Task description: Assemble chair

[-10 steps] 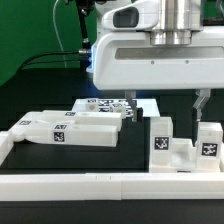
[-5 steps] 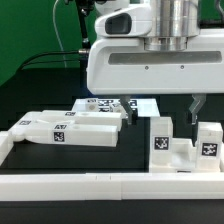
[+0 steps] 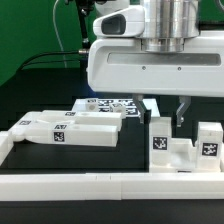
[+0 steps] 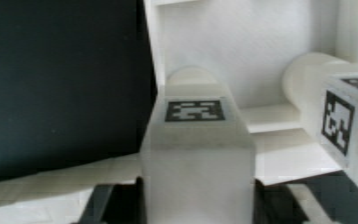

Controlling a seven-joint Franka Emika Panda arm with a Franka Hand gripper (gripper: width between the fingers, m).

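Note:
A white chair part (image 3: 182, 152) with two upright tagged posts stands at the exterior view's right. My gripper (image 3: 166, 118) hangs over it with its fingers on either side of the left post (image 3: 160, 138). In the wrist view that post (image 4: 195, 150) fills the gap between the dark fingers (image 4: 119, 200), which press against its sides, so the gripper is shut on it. The second post (image 3: 208, 140) stands free beside it and also shows in the wrist view (image 4: 345, 110). Flat white slabs (image 3: 68, 128) with tags lie at the exterior view's left.
The marker board (image 3: 105, 103) lies flat behind the slabs. A long plain white rail (image 3: 110, 185) runs along the table's front edge. The black table top (image 3: 135, 155) shows between the slabs and the posted part.
The two fingers have come together around the left post. The right finger moved left and the left finger moved right. The chair parts have not moved.

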